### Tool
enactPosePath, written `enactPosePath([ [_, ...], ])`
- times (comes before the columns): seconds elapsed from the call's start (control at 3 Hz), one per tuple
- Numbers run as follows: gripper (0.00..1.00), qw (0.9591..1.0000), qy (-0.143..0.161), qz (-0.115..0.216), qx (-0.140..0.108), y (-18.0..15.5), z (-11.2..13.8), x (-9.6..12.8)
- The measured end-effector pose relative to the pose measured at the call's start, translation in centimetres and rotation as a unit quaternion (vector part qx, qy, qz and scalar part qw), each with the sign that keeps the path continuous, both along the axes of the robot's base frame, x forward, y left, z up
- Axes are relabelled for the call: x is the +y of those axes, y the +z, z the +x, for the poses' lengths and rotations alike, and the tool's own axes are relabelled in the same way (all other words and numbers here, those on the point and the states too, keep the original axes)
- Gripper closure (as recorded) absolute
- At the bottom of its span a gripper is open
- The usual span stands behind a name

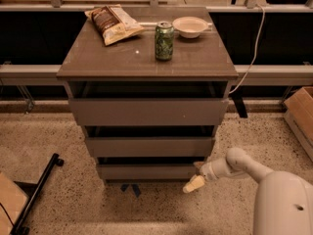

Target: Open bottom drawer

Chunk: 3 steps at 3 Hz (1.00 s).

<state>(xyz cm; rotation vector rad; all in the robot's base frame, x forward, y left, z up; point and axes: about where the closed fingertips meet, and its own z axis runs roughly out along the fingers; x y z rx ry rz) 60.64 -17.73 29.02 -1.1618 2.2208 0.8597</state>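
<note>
The brown table top (112,58) fills the upper middle of the frame. Three things sit on it. A bag of chips (114,23) lies flat at the upper left. A green can (164,41) stands upright near the middle. A white bowl (190,26) sits just beside the can, up and to the right. The speckled floor (63,190) spreads out below. The gripper (194,182) is in the lower right of the frame, low over the floor.

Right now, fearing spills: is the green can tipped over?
No, the green can stands upright on the cabinet; the gripper is beside the bottom drawer.
</note>
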Motion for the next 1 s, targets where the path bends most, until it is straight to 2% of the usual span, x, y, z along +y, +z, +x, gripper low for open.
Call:
enactPosePath([
  [0.33, 0.00, 0.9997, -0.012, 0.019, 0.009, -2.4, 1.7, 0.5],
  [1.0, 0.00, 0.9979, -0.038, 0.052, 0.012, -5.8, 5.1, 1.5],
])
